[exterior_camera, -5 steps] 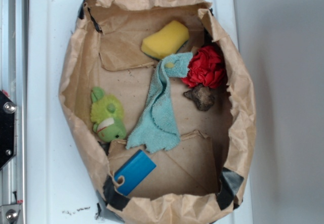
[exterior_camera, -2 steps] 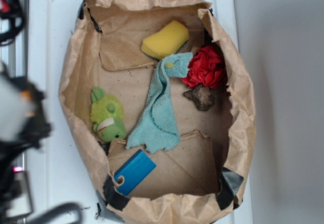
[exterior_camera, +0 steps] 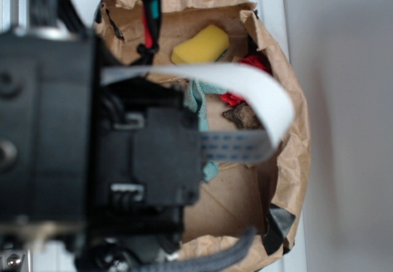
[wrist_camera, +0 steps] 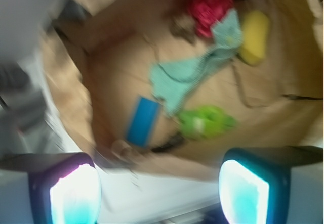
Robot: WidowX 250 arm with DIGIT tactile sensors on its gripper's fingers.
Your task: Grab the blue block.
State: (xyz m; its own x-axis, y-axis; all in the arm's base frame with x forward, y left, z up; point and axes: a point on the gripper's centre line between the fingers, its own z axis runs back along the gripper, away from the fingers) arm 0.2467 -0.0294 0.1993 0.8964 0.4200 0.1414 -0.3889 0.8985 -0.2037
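White tabletop (exterior_camera: 344,131) surrounds a brown paper bag (exterior_camera: 295,137) that lies opened out flat, its crumpled walls forming a raised rim around the work area.

From the wrist camera I see the gripper (wrist_camera: 159,191) with its two fingers at the bottom corners of the frame, set wide apart. Nothing sits between them and they touch nothing. The left pad glows white-pink and the right pad (wrist_camera: 243,193) glows cyan; both are blurred.

The blue block (wrist_camera: 142,121) lies flat on the bag floor, above the gap between the fingers in the wrist view and well clear of them. It rests near the bag's wall, with the wall's folded paper just beside its lower end. I cannot see the block in the exterior view, because the arm (exterior_camera: 92,143) covers that part of the bag.

Beside the block sits a green plush toy (wrist_camera: 205,123), near but not touching as far as the blur allows. A teal cloth (wrist_camera: 195,72) stretches diagonally from just above the block toward a yellow sponge (wrist_camera: 254,37). A red crumpled item (wrist_camera: 212,4) lies at the far side, next to the cloth's upper end.

Open bag floor shows on the block's left, between it and the bag wall.
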